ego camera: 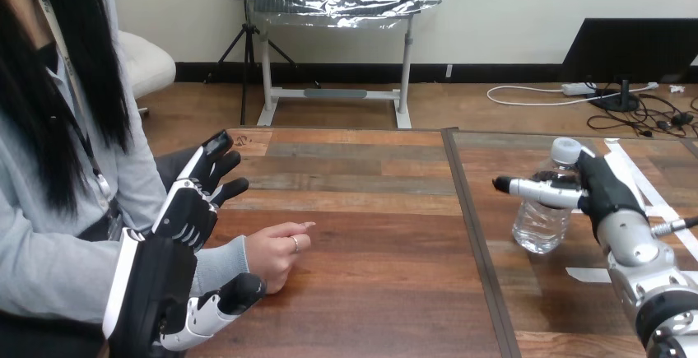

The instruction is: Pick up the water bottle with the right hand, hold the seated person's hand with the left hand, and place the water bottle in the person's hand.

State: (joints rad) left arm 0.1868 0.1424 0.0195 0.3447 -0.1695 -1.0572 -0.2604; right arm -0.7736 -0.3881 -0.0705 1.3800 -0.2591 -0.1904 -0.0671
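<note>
Your right robot hand meets the water bottle, grip unclear; left robot hand open beside the person's hand, holding nothing yet

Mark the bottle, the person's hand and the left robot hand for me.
bottle (541, 228): head view, on its clear lower body.
person's hand (272, 257): head view, on the middle of the hand.
left robot hand (188, 210): head view, on the shells of its back.
</note>
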